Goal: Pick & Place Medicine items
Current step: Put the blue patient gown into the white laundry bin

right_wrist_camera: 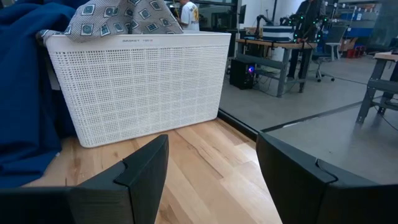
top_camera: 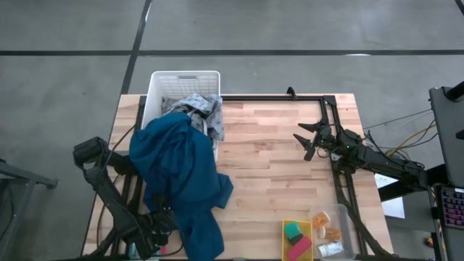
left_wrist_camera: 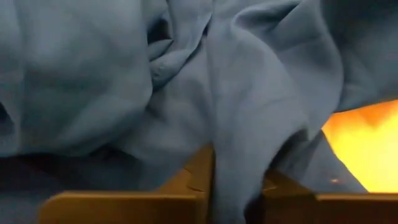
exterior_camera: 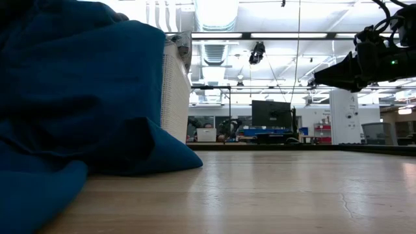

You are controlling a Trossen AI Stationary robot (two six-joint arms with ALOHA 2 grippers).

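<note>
In the high view, the left pincer sits at the lower left, at the left edge of a big dark blue cloth. I cannot tell if it is apart or together. The cloth spills out of a white plastic basket with tiny holes at the upper left and runs down the wooden table.

In the middle the bare wood is all there is.

On the right, the right pincer hangs above the table with its two fingers spread apart and nothing between them. It points toward the basket.

At the lower right is a clear plastic tray. The small orange medicine pieces lie in it, and a small white carton lies at its lower end. A yellow tray with green and pink blocks sits just beside it.

What could go wrong? The right arm must turn back a long way to reach the tray. The orange pieces are tiny and could slip out of the pincer. It could also bump the tray wall and push it off the table edge.
</note>
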